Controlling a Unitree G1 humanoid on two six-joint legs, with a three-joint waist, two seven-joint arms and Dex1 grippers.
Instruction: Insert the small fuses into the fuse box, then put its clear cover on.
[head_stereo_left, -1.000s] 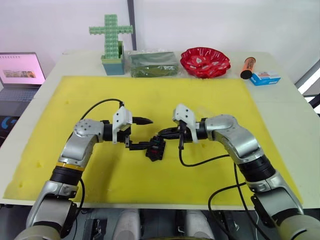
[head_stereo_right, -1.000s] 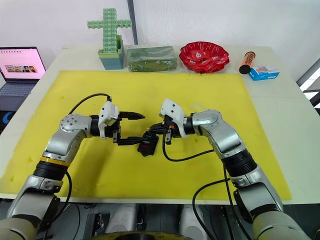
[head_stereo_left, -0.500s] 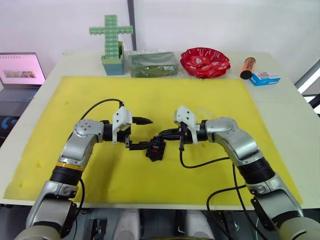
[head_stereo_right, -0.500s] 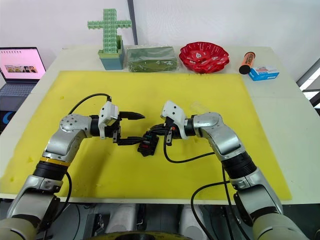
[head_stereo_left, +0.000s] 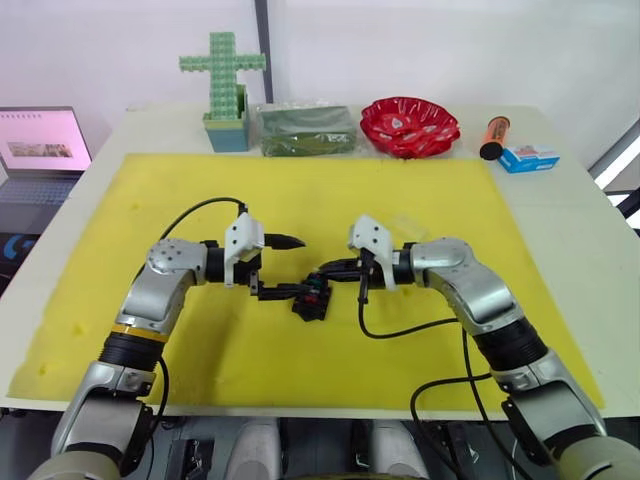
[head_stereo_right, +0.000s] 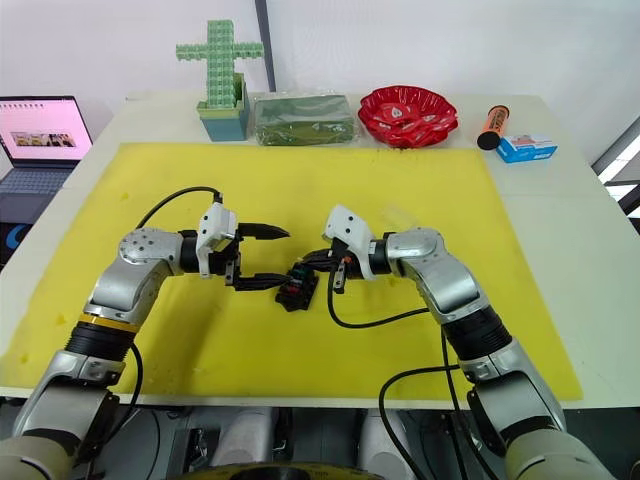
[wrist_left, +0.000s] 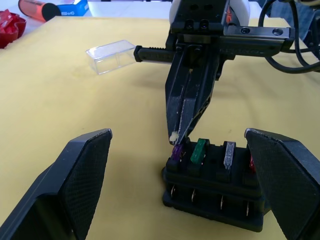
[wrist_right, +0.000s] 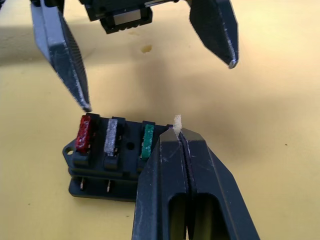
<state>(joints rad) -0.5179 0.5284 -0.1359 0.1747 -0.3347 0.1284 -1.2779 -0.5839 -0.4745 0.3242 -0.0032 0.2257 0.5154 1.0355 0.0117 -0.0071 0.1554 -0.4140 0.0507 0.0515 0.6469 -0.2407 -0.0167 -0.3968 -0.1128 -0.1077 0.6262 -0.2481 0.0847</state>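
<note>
The black fuse box (head_stereo_left: 312, 298) stands on the yellow mat with a purple (wrist_left: 177, 151), a green (wrist_left: 199, 150), a grey (wrist_left: 228, 152) and a red fuse (wrist_right: 84, 134) upright in its top slots. My right gripper (head_stereo_left: 322, 272) is shut, and its tips touch the top of the purple fuse; a small tan speck sticks to them. My left gripper (head_stereo_left: 288, 266) is wide open, one finger lying against the box's left side, the other raised clear. The clear cover (wrist_left: 111, 56) lies on the mat behind the right gripper.
The yellow mat (head_stereo_left: 420, 340) covers most of the table. Along the back edge stand a green cross of blocks in a teal box (head_stereo_left: 222, 85), a wrapped green package (head_stereo_left: 307, 130), a red bowl (head_stereo_left: 410, 124), an orange tube (head_stereo_left: 494, 135) and a blue box (head_stereo_left: 529, 156). A laptop (head_stereo_left: 40, 145) sits far left.
My right arm has shifted very slightly while its shut tips stay at the fuse box. The left gripper and the box are where they were.
</note>
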